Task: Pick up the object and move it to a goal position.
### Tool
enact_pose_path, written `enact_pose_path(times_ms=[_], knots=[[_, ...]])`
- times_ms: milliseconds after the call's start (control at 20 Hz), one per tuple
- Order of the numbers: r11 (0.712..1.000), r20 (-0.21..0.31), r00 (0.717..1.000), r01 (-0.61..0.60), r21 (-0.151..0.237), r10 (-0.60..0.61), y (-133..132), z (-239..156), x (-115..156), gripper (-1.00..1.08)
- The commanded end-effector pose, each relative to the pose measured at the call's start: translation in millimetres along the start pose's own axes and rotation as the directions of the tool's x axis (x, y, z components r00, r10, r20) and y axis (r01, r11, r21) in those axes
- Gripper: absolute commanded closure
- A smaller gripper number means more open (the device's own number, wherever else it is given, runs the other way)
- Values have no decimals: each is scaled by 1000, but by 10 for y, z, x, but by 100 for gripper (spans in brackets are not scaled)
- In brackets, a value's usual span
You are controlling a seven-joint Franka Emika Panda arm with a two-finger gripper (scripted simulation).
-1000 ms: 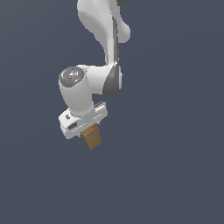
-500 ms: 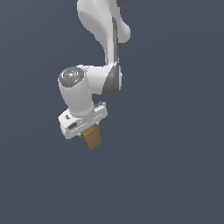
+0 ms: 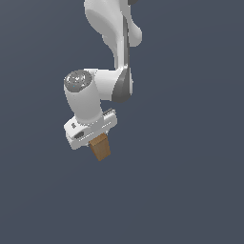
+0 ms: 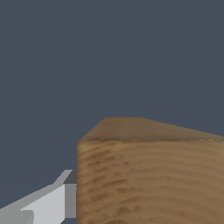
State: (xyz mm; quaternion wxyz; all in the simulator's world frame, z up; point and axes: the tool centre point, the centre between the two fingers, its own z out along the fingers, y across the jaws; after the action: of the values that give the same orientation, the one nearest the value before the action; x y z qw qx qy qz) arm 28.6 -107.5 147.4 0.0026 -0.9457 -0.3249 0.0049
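The wooden block point(image 3: 100, 147) is tan-brown and sticks out below my white gripper point(image 3: 96, 138) in the exterior view, a little left of centre. The gripper is shut on the block and holds it against a plain dark grey background. The fingers are hidden behind the hand and the block in that view. In the wrist view the block point(image 4: 148, 175) fills the near part of the picture, its grain showing, with one grey finger point(image 4: 48, 203) beside it. No goal marker shows in either view.
The white arm point(image 3: 112, 33) rises from the gripper to the top of the exterior view. Everything else in both views is uniform dark grey, with no other objects or edges visible.
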Motion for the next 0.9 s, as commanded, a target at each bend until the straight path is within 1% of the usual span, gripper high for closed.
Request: enact_pose_path(times_ms=[0,200,400,850], knots=[[1000,-8,1000,0,-8,0,-7,-140,-7,108],[1000,-8,1000,0,-8,0,-75,-343,-74,108],[1000,-8,1000,0,-8,0,-171,-630,-168,108],[1000,-8,1000,0,-8,0,-467,-1539,-461,108]])
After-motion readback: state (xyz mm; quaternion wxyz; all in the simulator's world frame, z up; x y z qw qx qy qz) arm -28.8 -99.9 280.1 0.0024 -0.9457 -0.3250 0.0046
